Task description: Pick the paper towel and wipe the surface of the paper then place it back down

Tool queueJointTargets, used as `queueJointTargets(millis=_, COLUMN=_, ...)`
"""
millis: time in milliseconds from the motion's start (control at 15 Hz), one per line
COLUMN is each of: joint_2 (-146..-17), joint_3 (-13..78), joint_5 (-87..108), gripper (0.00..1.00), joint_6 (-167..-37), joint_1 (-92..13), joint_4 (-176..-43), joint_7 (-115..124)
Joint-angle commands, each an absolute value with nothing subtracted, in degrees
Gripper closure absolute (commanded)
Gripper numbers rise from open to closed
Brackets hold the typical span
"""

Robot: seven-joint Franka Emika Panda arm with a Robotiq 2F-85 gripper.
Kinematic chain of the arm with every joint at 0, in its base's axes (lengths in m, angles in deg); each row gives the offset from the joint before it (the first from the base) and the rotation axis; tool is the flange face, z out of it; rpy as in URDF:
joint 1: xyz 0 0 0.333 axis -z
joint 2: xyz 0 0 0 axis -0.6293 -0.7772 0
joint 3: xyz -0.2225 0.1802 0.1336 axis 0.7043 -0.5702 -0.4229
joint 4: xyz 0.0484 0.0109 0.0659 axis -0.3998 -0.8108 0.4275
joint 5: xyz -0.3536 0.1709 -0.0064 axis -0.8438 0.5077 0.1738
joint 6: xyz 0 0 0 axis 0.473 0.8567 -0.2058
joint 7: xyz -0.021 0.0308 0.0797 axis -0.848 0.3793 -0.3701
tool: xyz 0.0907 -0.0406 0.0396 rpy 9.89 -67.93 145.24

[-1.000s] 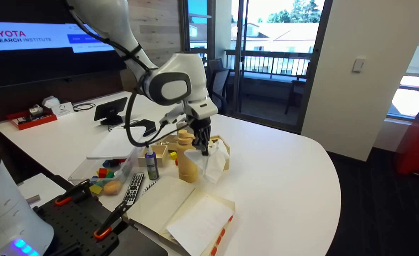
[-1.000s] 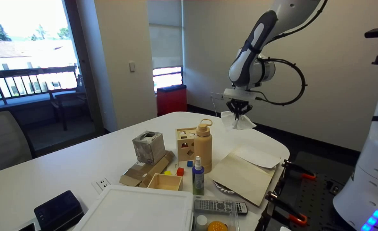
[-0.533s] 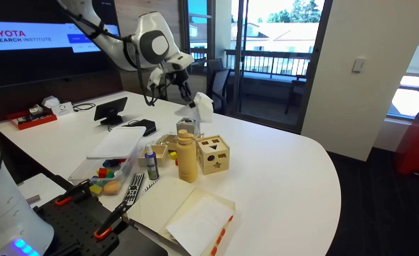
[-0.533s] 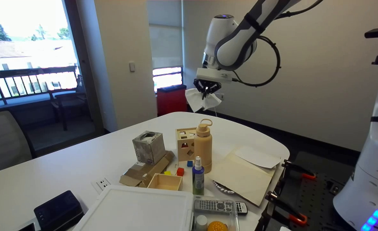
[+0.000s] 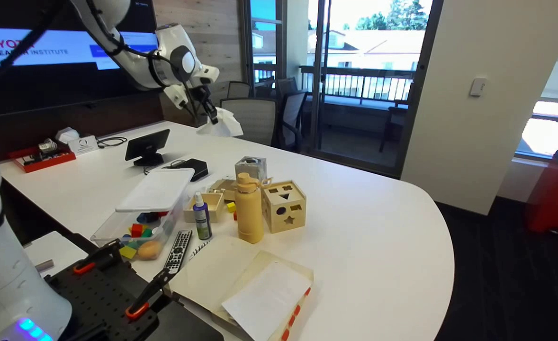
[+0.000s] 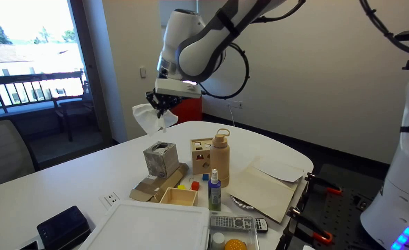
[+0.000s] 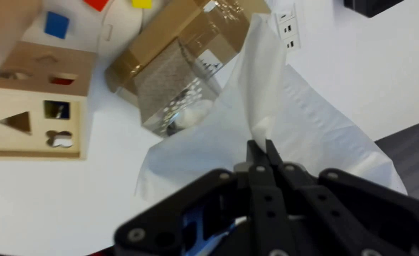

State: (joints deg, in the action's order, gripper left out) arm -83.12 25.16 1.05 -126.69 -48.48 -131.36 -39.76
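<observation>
Pinching a white paper towel (image 5: 228, 125) in the Robotiq gripper (image 7: 262, 146), pressing both fingertips (image 7: 253, 151) together on it and spreading soft folds out to either side. Holding the towel in midair toward the edge of the white table (image 5: 369, 246) nearest the mesh chairs (image 5: 253, 117), higher than the gray tissue box (image 6: 161, 159) and partly hiding that box in the wrist view. Showing the cream paper (image 5: 210, 271) well apart from the towel, lying spread along the edge by the robot base (image 6: 392, 201), close to a rounded corner, bearing a loose white sheet (image 5: 265, 303) on top and reddish-orange tabs (image 5: 297, 309) down one side. Showing, farther in from that edge, a tan water bottle (image 5: 249, 210) standing upright just beside a wooden shape-sorter cube (image 5: 286, 202), a purple-and-green spray bottle (image 6: 214, 194) standing near, and a red block (image 6: 195, 185) and a blue block (image 6: 205, 177) lying close by. Displaying brown cardboard (image 6: 156, 187) by the tissue box, under or against it, hard to tell which, and a shallow wooden tray (image 6: 178, 197) near it. Showing, along the robot-base edge, a remote control (image 5: 178, 251) lying just beside a clear plastic bin (image 5: 110, 226) of colored blocks (image 5: 137, 230), and a white lid (image 5: 156, 189) overlapping one side of that bin.
</observation>
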Motion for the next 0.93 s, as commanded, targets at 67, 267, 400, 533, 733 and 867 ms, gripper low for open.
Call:
queueJointTargets(millis=67, joint_2=-99.21, joint_3=23.44, joint_5=9.27, gripper=1.00, joint_6=-123.35, joint_1=-49.69, joint_4=-115.55, joint_7=-28.10)
queueJointTargets(millis=267, joint_2=-106.00, joint_3=22.75, joint_5=15.30, gripper=1.00, joint_6=-119.79, joint_1=-48.97, joint_4=-109.06, joint_7=-21.54)
queueJointTargets(millis=400, joint_2=-109.80, joint_3=22.36, joint_5=18.92, gripper=1.00, joint_6=-116.63, joint_1=-48.48, joint_4=-105.25, joint_7=-17.67)
queueJointTargets(millis=533, joint_2=-112.82, joint_3=22.19, joint_5=21.42, gripper=1.00, joint_6=-113.41, joint_1=-48.13, joint_4=-102.19, joint_7=-15.24)
queueJointTargets(millis=733, joint_2=-116.88, joint_3=21.77, joint_5=24.10, gripper=1.00, joint_6=-109.48, joint_1=-47.57, joint_4=-98.49, joint_7=-13.01)
queueJointTargets(millis=867, joint_2=-119.85, joint_3=21.26, joint_5=25.39, gripper=1.00, joint_6=-108.18, joint_1=-47.27, joint_4=-96.21, joint_7=-11.86)
